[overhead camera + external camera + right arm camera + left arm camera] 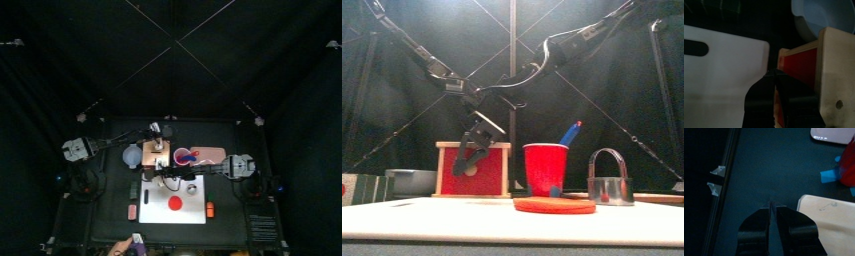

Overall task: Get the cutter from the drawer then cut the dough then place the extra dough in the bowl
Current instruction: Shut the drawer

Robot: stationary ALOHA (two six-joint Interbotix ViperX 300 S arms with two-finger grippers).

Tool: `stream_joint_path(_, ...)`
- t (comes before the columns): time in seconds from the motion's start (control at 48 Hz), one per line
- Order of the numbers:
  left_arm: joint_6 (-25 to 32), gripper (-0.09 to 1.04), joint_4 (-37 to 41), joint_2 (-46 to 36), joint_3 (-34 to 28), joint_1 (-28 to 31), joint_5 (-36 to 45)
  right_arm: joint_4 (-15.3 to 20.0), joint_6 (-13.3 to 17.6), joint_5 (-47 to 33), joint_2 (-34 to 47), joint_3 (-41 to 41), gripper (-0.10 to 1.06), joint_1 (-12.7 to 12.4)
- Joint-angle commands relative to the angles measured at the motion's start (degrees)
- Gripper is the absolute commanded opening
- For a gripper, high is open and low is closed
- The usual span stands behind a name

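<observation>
Black curtains [80,70], small black table [221,232]

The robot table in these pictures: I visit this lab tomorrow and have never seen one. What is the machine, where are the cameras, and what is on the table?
It is a robot with two black arms, each ending in a two-jawed gripper. One picture looks down from above, one level from the front edge, one from each wrist. On the table lies a white cutting board with a red dough disc and a metal cutter on it. Behind stand a wooden box with a red drawer front, a red cup holding a blue knife, and a blue-grey bowl. The right gripper hangs shut before the drawer front; the left gripper is shut over bare table. Neither holds anything.
</observation>
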Motion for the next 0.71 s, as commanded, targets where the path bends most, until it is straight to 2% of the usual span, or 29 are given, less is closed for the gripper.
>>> stream_joint_path(0.021,-0.09,0.56,0.18,-1.85,-1.85,1.23,-1.85,-0.26,0.00,-0.44,-2.20,-1.05,0.25,-2.46)
stream_joint_path(0.188,-0.18,0.56,0.09,-4.13,-0.88,2.02,-2.02,0.00,0.00,-0.18,-2.20,-0.62,0.25,-2.72)
stream_joint_path(0.354,-0.18,0.56,-0.09,-6.33,0.79,2.46,-2.11,0.79,0.00,0.35,-2.99,0.09,0.25,-1.67)
stream_joint_path(0.521,-0.53,0.56,-0.70,-8.44,1.76,3.52,-3.43,3.08,0.09,0.53,-5.54,0.53,0.25,2.55)
stream_joint_path(0.604,-0.70,0.56,-1.41,-9.67,2.20,4.13,-4.66,5.45,0.09,0.97,-7.47,0.97,0.25,4.57)
stream_joint_path(0.708,-0.70,0.56,-2.46,-11.25,3.16,4.22,-6.42,10.46,0.18,2.11,-10.63,2.11,0.25,6.42)
